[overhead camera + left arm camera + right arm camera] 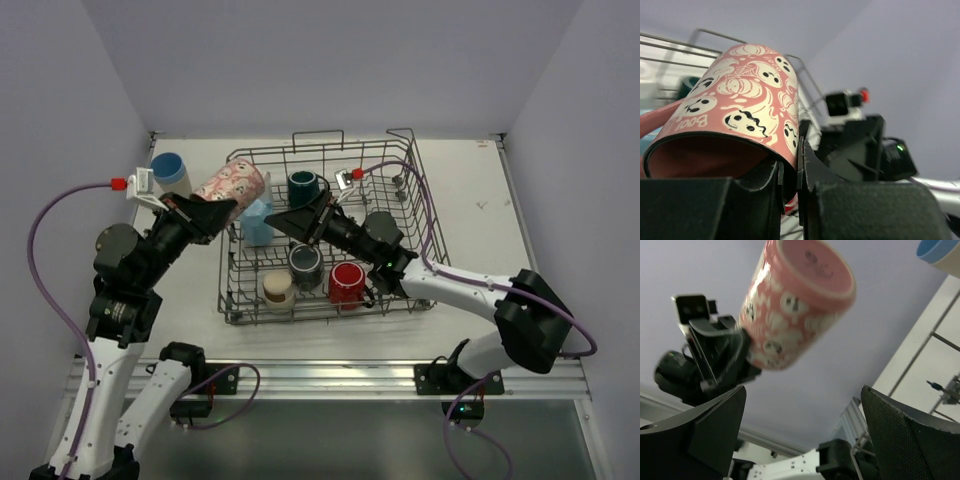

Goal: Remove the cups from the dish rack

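The pink mug [740, 107], glossy and printed with cream ghosts, pumpkins and the word "Boo!", hangs tilted above the wire dish rack's [420, 215] left edge. The left claw [790, 175] is pinched tight on its rim. The right claw [802, 430], above the rack, gapes wide with nothing in it.

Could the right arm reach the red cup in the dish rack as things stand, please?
Probably yes: the right gripper is open and empty over the dish rack, and the red cup sits upside down, uncovered, just beside that arm.
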